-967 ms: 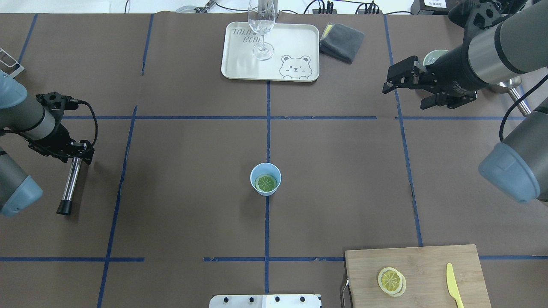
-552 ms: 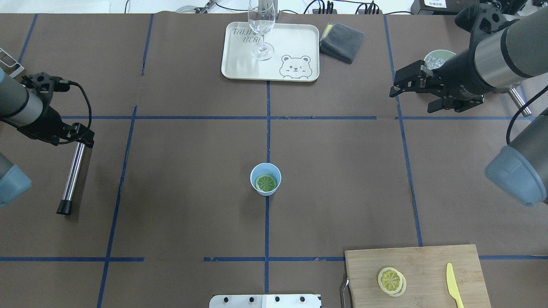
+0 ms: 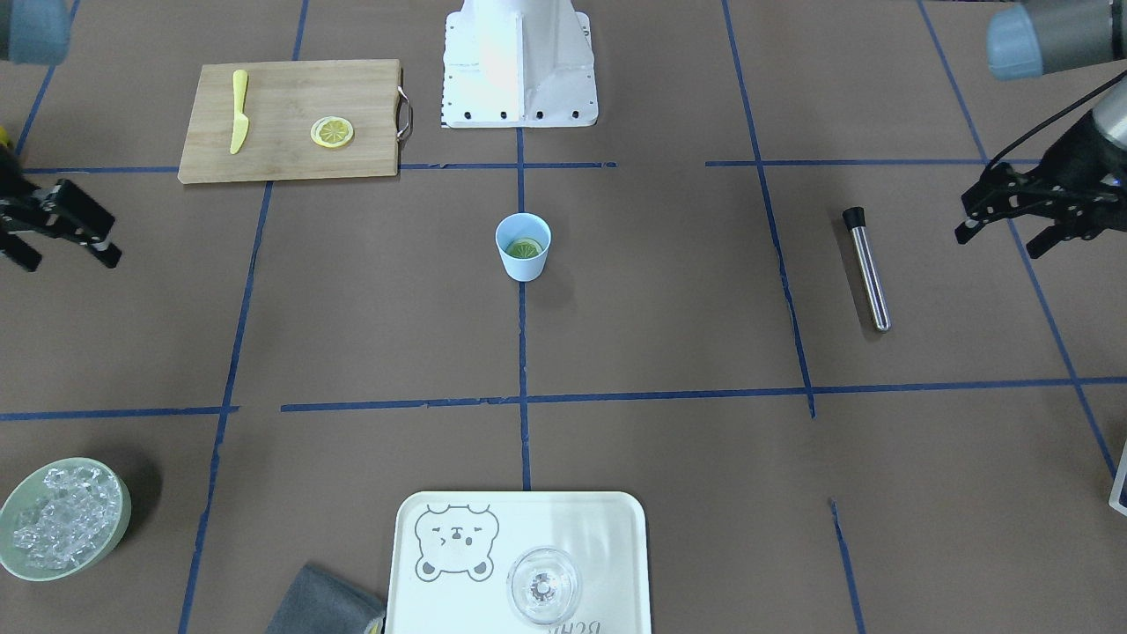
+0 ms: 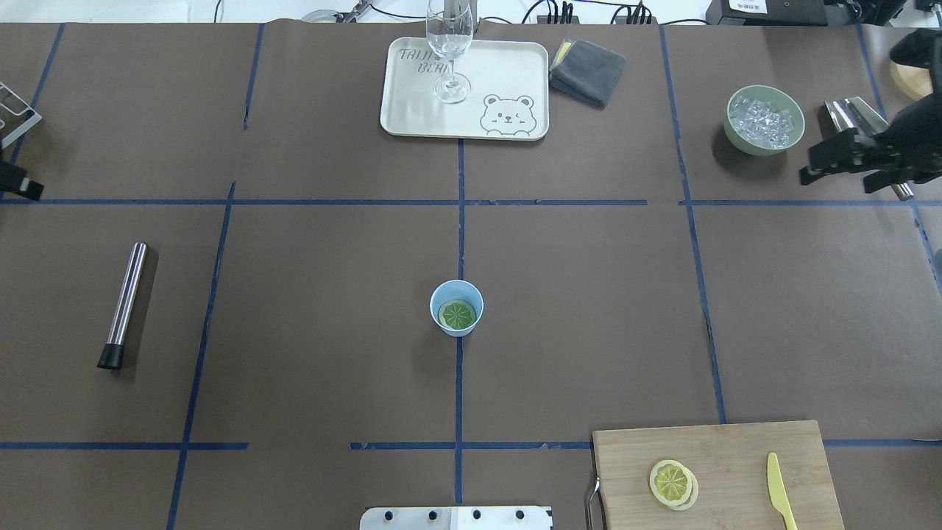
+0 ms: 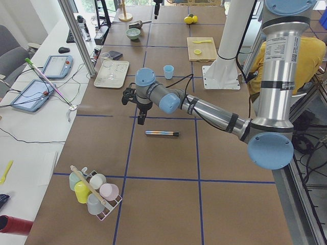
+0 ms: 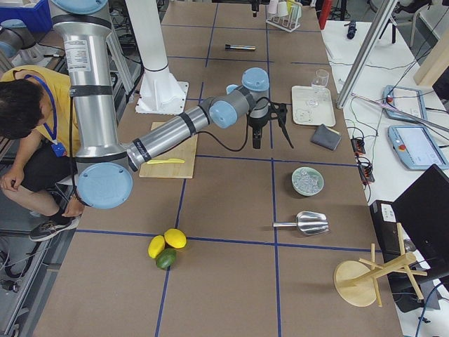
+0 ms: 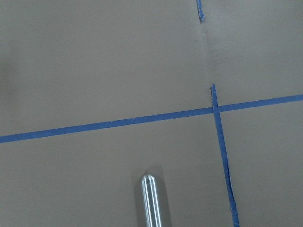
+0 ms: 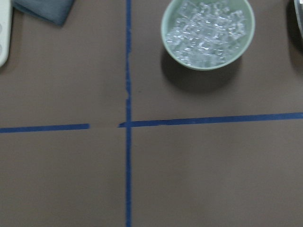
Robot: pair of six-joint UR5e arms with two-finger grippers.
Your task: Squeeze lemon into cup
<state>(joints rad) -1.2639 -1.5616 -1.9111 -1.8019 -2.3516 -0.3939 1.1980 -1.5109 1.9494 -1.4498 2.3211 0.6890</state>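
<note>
The light-blue cup (image 4: pixel 456 309) stands upright at the table's middle, also in the front-facing view (image 3: pixel 523 247). A lemon slice (image 4: pixel 457 315) lies flat inside it and looks greenish there. Two more yellow slices (image 4: pixel 672 483) lie stacked on the cutting board (image 4: pixel 736 449). My right gripper (image 4: pixel 839 182) is open and empty at the far right, beside the ice bowl and far from the cup. My left gripper (image 3: pixel 999 242) is open and empty high above the table at the left, almost out of the overhead view.
A steel rod with a black cap (image 4: pixel 123 305) lies at the left. A green bowl of ice (image 4: pixel 763 120) and a metal scoop (image 4: pixel 854 114) sit at back right. A tray (image 4: pixel 508 73) with a clear glass (image 4: pixel 449 51) and a grey cloth (image 4: pixel 587 71) are at the back. A yellow knife (image 4: pixel 780 489) lies on the board.
Both arms have drawn back. The left gripper left the rod's far end and rose high above the table. The right gripper moved right and uncovered the ice bowl. The cup and rod stayed still.
</note>
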